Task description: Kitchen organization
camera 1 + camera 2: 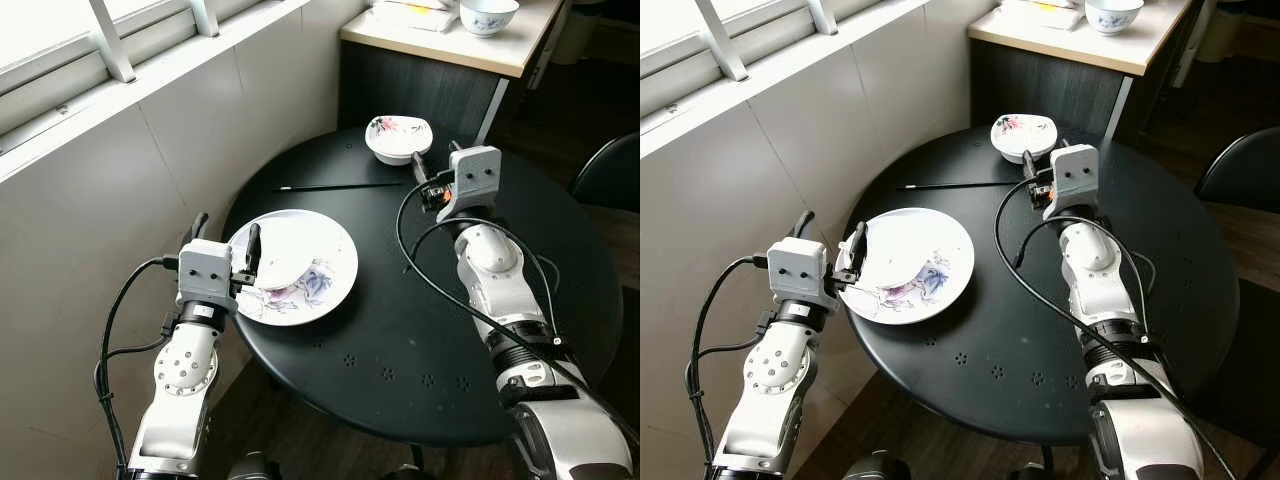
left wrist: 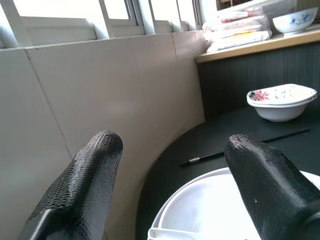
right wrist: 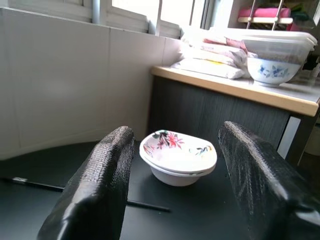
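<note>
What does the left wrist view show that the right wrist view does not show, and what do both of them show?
Left wrist view: the white plate under the open left gripper, near the table's edge. Right wrist view: a clear lidded container on the counter, behind the open right gripper. Both: the floral bowl, the black chopstick, the blue-patterned bowl.

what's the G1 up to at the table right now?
Nothing is gripped yet. The left gripper is open at the near rim of the plate on the round black table. The right gripper is open too, aimed at the floral bowl at the table's far edge. A thin black stick lies between plate and bowl.
</note>
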Motion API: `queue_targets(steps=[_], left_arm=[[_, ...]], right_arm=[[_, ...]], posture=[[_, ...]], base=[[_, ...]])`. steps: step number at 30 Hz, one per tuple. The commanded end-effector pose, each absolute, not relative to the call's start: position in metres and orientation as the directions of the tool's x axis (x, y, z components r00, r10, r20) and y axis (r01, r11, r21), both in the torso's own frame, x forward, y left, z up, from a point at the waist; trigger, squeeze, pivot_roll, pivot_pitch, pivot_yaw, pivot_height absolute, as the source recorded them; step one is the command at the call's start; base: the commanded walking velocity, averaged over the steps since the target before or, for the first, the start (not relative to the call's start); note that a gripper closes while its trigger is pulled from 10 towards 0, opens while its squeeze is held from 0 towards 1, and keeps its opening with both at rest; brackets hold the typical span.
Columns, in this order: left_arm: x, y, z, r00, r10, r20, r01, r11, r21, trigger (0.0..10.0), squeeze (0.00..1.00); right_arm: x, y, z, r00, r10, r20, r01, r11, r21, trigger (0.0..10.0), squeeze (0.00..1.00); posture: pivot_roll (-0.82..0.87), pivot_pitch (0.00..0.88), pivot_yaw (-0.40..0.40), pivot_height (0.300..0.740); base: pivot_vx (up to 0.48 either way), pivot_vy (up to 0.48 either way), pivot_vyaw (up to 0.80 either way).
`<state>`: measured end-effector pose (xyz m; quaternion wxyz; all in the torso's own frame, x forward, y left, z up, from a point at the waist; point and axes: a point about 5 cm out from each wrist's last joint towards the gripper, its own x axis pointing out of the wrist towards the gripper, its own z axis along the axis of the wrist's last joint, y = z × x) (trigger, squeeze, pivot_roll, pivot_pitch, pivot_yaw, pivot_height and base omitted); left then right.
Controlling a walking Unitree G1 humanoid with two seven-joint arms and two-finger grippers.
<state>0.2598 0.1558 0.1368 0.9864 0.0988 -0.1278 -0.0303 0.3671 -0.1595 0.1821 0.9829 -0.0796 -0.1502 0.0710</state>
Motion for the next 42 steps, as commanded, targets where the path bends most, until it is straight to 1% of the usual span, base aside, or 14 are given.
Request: queue_targets(steps=[1,17,30,42], left_arm=[[0.2592,0.1576,0.1381,0.965,-0.076,0.252,0.024,0.979,0.203,10.0,0.00],[0.2594,0.1571,0.1380,0.965,-0.080,0.251,0.028,0.978,0.205,10.0,0.00],[0.2597,0.1567,0.1376,0.965,-0.081,0.249,0.030,0.979,0.202,10.0,0.00],[0.2593,0.1564,0.1372,0.965,-0.083,0.249,0.033,0.979,0.200,10.0,0.00]], right_arm=[[0.3658,-0.1577,0.1863,0.940,0.166,0.300,-0.113,0.976,-0.188,10.0,0.00],[0.3639,-0.1544,0.1847,0.942,0.171,0.288,-0.116,0.973,-0.198,10.0,0.00],[0.3607,-0.1528,0.1853,0.946,0.128,0.299,-0.068,0.977,-0.203,10.0,0.00],[0.3599,-0.1503,0.1856,0.948,0.122,0.296,-0.061,0.976,-0.208,10.0,0.00]], posture=[[-0.02,0.013,0.012,0.740],[-0.02,0.014,0.012,0.740],[-0.02,0.016,0.013,0.740],[-0.02,0.011,0.012,0.740]], base=[[0.000,0.000,0.00],[0.000,0.000,0.00],[0.000,0.000,0.00],[0.000,0.000,0.00]])
